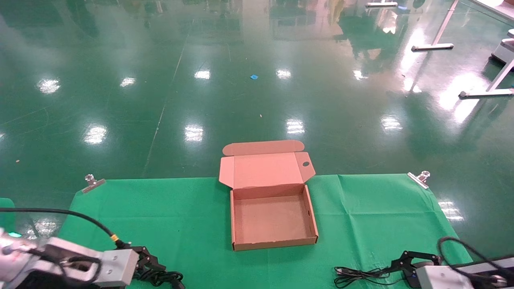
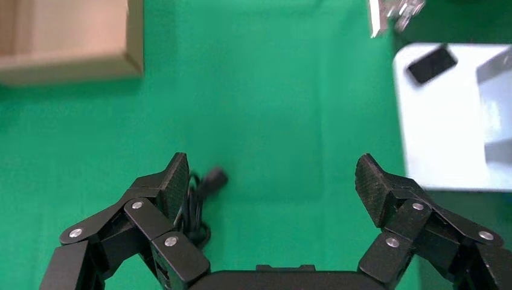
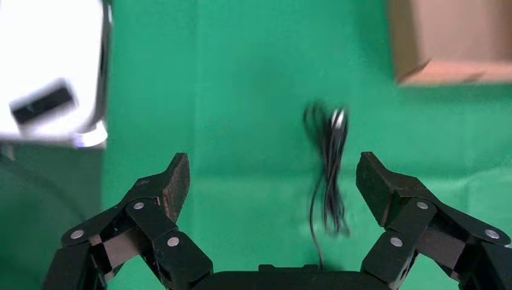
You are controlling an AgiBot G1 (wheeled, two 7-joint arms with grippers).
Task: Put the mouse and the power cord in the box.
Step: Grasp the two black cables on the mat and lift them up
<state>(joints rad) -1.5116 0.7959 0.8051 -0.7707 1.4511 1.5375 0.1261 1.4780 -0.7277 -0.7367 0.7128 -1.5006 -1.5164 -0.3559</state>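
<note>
On the green-clothed bench the box sits in the middle, lid hinged back toward the far edge, tray bare inside. Neither task thing is in it yet.

Near the front-left corner, the left hand hangs low with its two fingers spread wide and nothing between them. The power cord lies just beside and partly under it, a dark bundle at the very front edge of the cloth; in the left wrist view only a loop and one plug end show, tucked against one finger rather than centred in the gap. Its full shape is hidden by the hand.

Near the front-right corner, the right hand is likewise spread open and empty. A thin black cable lies stretched out from it toward the box side, its long axis running roughly across the bench front. In the right wrist view this cable runs lengthwise away from the hand, off-centre toward one finger. The mouse body itself I cannot make out with certainty; it seems to sit under the right hand.

Judging by this, each arm is nearest its own item: left for the cord, right for the mouse, with the box lying inward and farther from both
</note>
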